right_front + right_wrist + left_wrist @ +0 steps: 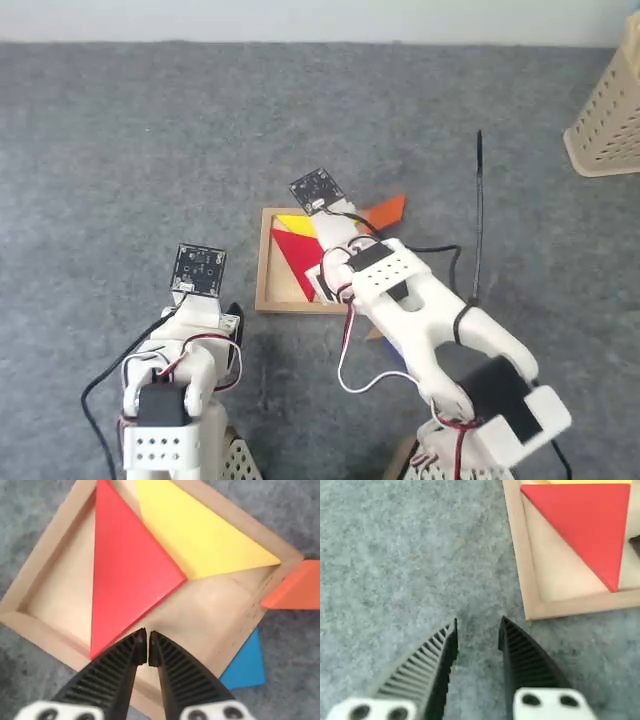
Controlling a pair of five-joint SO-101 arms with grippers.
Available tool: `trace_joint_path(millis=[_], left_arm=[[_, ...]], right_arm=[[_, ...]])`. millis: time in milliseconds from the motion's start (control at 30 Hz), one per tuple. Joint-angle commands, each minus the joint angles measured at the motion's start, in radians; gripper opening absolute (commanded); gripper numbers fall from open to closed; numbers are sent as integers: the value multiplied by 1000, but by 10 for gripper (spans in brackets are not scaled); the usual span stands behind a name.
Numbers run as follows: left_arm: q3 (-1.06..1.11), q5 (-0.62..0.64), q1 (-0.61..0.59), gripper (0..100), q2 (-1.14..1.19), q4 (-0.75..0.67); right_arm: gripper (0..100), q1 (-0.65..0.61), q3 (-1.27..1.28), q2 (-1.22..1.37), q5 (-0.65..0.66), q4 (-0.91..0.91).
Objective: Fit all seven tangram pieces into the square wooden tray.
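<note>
The tray [46,550] lies on the carpet [395,555] with the red triangle [125,575] and yellow triangle [200,535] inside, edges touching. An orange piece [297,587] sits at one corner and a blue piece [247,662] just outside the rim. The right gripper [148,642] hangs over the tray floor, fingers together and empty. The left gripper [477,630] is over carpet beside the tray, fingers apart.

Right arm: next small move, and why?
Probably a short sideways push. The right gripper, shut, sits at the red triangle and its free edge, and a wedge of bare floor shows between that triangle and the tray wall. Nudging it flush should make room for the orange piece and blue piece, not yet in.
</note>
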Motion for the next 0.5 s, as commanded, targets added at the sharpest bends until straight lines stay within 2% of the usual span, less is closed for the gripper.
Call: trace_joint_path(millis=[0,467], left_arm=[[-4,8,0,133,-15,5],[-4,8,0,133,-15,5]], right_arm=[[7,-10,-9,-5,17,-35],[7,-85,-9,25,18,-35]])
